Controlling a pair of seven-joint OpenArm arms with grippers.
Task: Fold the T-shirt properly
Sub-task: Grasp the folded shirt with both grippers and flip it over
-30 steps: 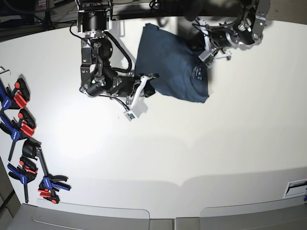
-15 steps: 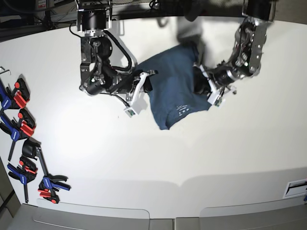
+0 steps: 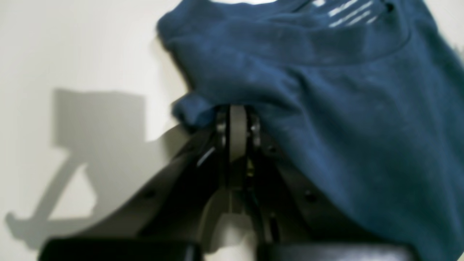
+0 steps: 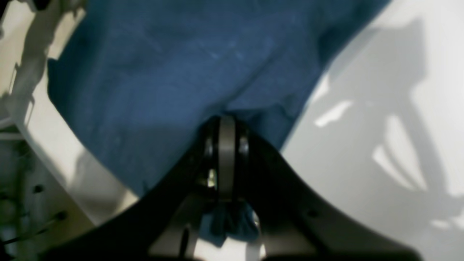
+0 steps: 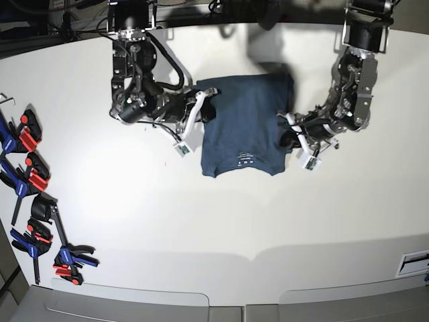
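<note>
Since a second ago your shirt (image 5: 241,121) has swung from a tilted lie at the far edge to a squarer one nearer mid-bench (image 5: 221,215), and your left arm has come down with it. You now have one shirt, folded into a rough rectangle, its long axis running from the far side toward the near edge, with the collar and its small white label (image 5: 244,159) pointing at the near edge. Your left end effector (image 5: 289,137) is pressed together on the shirt's edge on the base view's right; your right end effector (image 5: 206,111) is pinching the opposite edge. Both wrist views show cloth clamped between closed jaws. On the bench's left edge you have several red and blue clamps (image 5: 30,181); the exact count is hard to tell.
</note>
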